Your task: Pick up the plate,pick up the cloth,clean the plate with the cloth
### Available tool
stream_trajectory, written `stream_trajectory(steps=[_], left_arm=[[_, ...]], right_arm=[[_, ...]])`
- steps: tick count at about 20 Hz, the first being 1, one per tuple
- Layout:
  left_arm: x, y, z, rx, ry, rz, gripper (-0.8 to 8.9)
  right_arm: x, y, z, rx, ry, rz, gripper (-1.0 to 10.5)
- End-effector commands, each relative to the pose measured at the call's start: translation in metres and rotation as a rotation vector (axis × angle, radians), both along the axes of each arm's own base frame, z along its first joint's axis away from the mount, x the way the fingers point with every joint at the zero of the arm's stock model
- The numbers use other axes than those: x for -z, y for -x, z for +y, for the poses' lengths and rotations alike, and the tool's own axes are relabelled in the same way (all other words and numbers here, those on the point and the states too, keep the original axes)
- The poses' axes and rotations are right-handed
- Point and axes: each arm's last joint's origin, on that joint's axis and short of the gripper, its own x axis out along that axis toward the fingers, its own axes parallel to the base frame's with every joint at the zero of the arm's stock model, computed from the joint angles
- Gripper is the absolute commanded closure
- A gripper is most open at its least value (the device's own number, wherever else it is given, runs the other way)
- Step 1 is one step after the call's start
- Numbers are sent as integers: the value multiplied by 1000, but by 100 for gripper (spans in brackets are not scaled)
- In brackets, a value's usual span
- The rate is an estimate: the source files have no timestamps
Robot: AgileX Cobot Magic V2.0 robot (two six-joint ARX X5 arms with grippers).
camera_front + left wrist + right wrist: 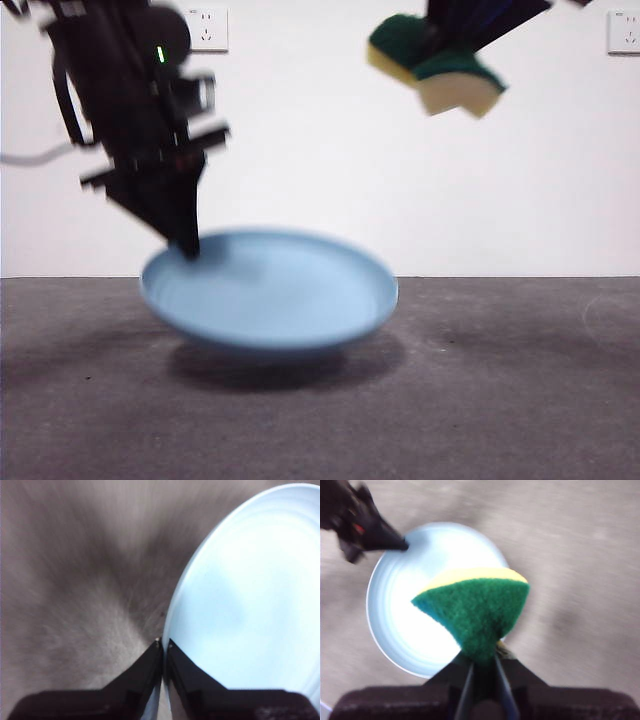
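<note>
Both picks done: left gripper [186, 243] clamped on the plate [270, 290] rim, plate tilted just off the table [520, 400], right gripper [482, 667] pinching the sponge [435, 65] well above it; next, likely set plate down and let go, and lower sponge toward the table.

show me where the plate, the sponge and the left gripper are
plate [290, 300]: front view, inner face.
sponge [480, 615]: right wrist view, green scouring side.
left gripper [164, 647]: left wrist view, jaw tips on plate rim.
</note>
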Motion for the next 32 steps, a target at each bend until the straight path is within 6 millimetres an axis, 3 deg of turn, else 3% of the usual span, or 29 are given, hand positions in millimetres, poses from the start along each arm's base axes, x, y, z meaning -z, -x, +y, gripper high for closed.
stream_trajectory(steps=[1, 9, 10, 13, 14, 16, 18, 22, 27, 29, 32], left_arm=[[16, -9, -2, -17, -5, 10, 822], [44, -22, 9, -89, -104, 47, 805], [45, -23, 10, -94, -111, 50, 738], [44, -23, 10, -108, -104, 47, 354], [44, -23, 10, -121, -96, 49, 309], [39, -22, 9, -126, -80, 38, 310], [23, -15, 6, -127, -62, 6, 310], [-43, 13, 4, -104, 79, -142, 310], [-136, 79, 11, -143, 179, -477, 310], [-156, 104, 13, -167, 171, -576, 310], [-152, 131, 19, -181, 176, -640, 311]], right_arm=[[2, 4, -5, 22, 54, 12, 958], [7, 6, -12, 36, 100, 70, 958], [7, 6, -12, 39, 100, 70, 958], [7, 5, -13, 43, 99, 70, 958], [7, 4, -14, 48, 98, 70, 958], [8, 1, -17, 64, 97, 71, 958], [10, -7, -21, 96, 96, 78, 958], [29, -39, -28, 180, 109, 126, 958], [79, -90, -20, 181, 87, 240, 958], [101, -104, -18, 186, 103, 282, 958], [130, -119, -18, 199, 142, 343, 958]])
